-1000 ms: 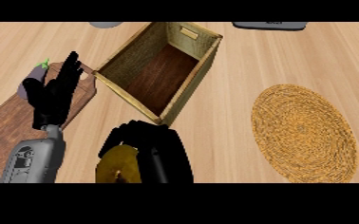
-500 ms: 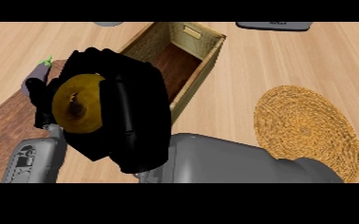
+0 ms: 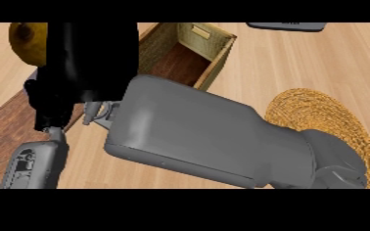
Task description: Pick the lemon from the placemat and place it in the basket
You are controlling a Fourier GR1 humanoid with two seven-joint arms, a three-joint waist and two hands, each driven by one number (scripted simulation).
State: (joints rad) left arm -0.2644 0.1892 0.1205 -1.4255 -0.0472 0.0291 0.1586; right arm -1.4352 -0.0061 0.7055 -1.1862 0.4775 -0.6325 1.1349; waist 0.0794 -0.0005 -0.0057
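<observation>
My view is mostly blocked: the right forearm (image 3: 209, 137) fills the middle, crossing from lower right up to the left. The right hand (image 3: 90, 58) is a black mass at the upper left, its top cut off by the frame. The lemon (image 3: 29, 41) shows as a yellow bulge at the hand's left edge, top left of the view, left of the basket (image 3: 217, 54); the fingers are wrapped round it and cover most of it. I can't make out the lemon's long axis or which way its tip points, only a sliver shows. The basket is partly hidden behind hand and forearm; its far wall and right rim are visible. The left hand (image 3: 45, 100) is dark, tucked behind the right, at the left; I can't tell its fingers. The placemat (image 3: 321, 117) on the counter (image 3: 289, 63) at the right is half hidden by the arm.
</observation>
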